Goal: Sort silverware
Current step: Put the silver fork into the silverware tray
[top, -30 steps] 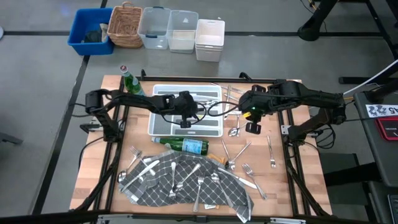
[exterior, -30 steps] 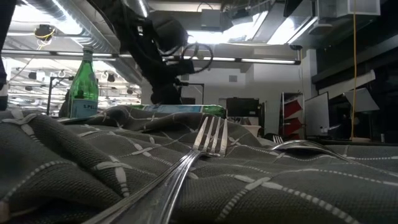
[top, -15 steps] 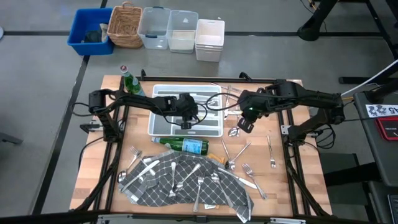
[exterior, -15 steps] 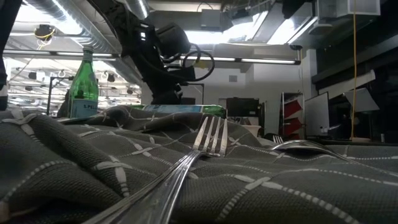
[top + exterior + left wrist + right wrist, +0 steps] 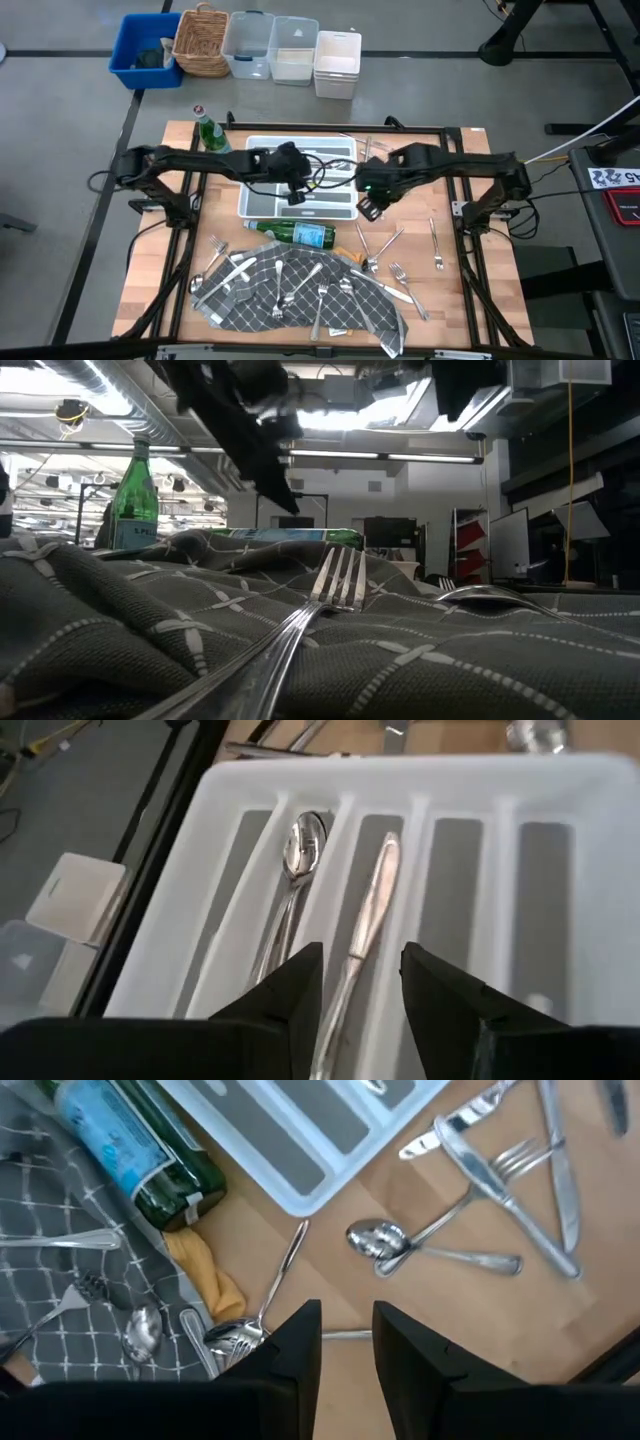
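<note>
Wooden table (image 5: 150, 290), bins on the floor behind it, grey checked cloth (image 5: 300, 300) spread at the near edge with unsorted forks and spoons (image 5: 320, 292) on it. An upright green bottle (image 5: 208, 131) is seen at the far left corner; a second bottle (image 5: 300, 235) lies on its side between cloth and tray.

White compartmented tray (image 5: 250, 205) sits at table centre. The left gripper (image 5: 360, 982) is held over it, fingers parted, nothing gripped; a spoon (image 5: 300, 845) and a knife (image 5: 370, 905) lie in neighbouring slots directly below. Judged: a drop-off into the tray is just done on this side.

The right gripper (image 5: 345, 1330) hangs past the tray's right end, fingers apart with a narrow gap, empty. Loose silverware (image 5: 480, 1170) is scattered on bare wood there: two spoons (image 5: 385, 1245), crossed knives and a fork.

Next move, judged: one loose piece to be picked by type and matched to its slot; thin flat handles call for a low, square pinch.
</note>
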Controlling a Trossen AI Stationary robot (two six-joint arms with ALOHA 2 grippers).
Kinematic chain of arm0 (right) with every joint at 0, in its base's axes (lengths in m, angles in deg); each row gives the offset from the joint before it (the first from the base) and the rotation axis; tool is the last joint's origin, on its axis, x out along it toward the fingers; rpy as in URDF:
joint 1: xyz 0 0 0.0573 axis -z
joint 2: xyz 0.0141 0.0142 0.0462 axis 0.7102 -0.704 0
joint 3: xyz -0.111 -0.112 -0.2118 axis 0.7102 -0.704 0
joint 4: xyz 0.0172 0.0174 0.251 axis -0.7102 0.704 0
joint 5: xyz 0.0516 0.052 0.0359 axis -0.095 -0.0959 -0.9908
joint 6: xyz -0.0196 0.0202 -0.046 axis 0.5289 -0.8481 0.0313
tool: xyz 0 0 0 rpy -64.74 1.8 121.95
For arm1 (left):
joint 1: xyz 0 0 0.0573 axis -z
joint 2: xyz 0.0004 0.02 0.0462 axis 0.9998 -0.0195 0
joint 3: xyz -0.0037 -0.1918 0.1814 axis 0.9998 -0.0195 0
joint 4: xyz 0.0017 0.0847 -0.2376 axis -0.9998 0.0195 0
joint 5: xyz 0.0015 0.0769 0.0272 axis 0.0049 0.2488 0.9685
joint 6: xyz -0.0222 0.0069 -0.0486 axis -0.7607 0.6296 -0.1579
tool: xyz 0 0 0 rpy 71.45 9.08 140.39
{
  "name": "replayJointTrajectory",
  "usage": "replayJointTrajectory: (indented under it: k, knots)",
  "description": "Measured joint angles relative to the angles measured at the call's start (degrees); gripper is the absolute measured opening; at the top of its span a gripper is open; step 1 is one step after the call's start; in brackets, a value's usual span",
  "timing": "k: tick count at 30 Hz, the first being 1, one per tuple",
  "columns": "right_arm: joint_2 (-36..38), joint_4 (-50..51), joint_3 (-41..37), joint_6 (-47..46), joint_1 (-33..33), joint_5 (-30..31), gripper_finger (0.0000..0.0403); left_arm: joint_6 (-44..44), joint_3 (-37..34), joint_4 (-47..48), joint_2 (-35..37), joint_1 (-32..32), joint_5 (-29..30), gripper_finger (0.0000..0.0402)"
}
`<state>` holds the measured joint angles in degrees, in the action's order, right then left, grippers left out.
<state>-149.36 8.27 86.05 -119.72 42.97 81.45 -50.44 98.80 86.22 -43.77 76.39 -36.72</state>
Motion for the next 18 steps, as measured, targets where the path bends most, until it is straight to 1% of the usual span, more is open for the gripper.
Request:
replayJointTrajectory:
  k: [3, 11, 14, 18]
  knots:
    - [-2.41, -0.05, 0.0, -2.56, -0.39, -1.38, 0.0094, -2.0, 0.0, 5.18, 4.86, 0.18, -0.6, 0.0125]
    - [-9.24, -2.05, 0.0, -6.57, -4.57, -3.05, 0.0094, -7.75, 0.0, 20.16, 17.42, 0.15, -8.04, 0.0125]
    - [-11.64, -3.57, 0.0, -7.79, -6.07, -3.05, 0.0094, -8.55, 0.0, 24.08, 21.22, 0.15, -10.13, 0.0125]
    - [-14.32, -4.64, 0.0, -9.51, -7.45, -3.05, 0.0094, -9.02, 0.0, 27.33, 25.3, 0.13, -10.71, 0.0125]
